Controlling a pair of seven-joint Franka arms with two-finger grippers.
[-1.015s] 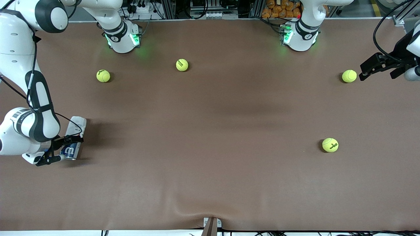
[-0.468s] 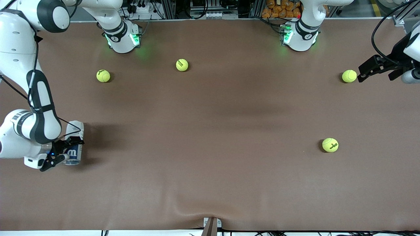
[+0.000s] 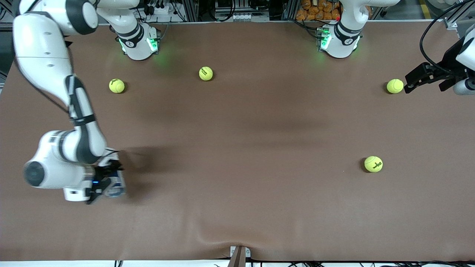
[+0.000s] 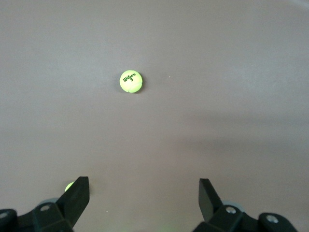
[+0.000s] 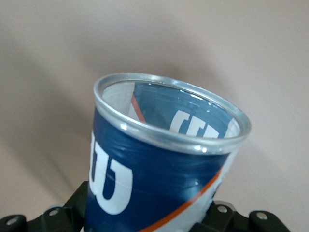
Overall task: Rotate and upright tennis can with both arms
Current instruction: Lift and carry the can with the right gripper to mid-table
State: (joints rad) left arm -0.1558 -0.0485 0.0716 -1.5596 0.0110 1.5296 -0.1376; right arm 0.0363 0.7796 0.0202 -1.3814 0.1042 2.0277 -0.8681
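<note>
The tennis can [image 3: 115, 184], dark blue and white with a silvery rim, is held in my right gripper [image 3: 103, 182] over the table toward the right arm's end. In the right wrist view the can [image 5: 159, 179] fills the frame. Its open metal rim [image 5: 171, 135] points away from the wrist, and the black fingers [image 5: 72, 205] press on both of its sides. The can looks tilted and lifted off the cloth. My left gripper [image 3: 408, 84] is open and empty, high over a tennis ball [image 3: 395, 86] at the left arm's end. Its jaws stand wide apart in the left wrist view [image 4: 143, 193].
Three more tennis balls lie on the brown cloth: one [image 3: 117, 85] and another [image 3: 206, 73] near the arm bases, and one [image 3: 373, 164] nearer the front camera. The left wrist view shows a ball [image 4: 131, 81] ahead. A cloth wrinkle [image 3: 207, 233] sits at the front edge.
My right arm has swung toward the table's middle, carrying the can with it and raising it from lying flat. The left arm has hardly moved.
</note>
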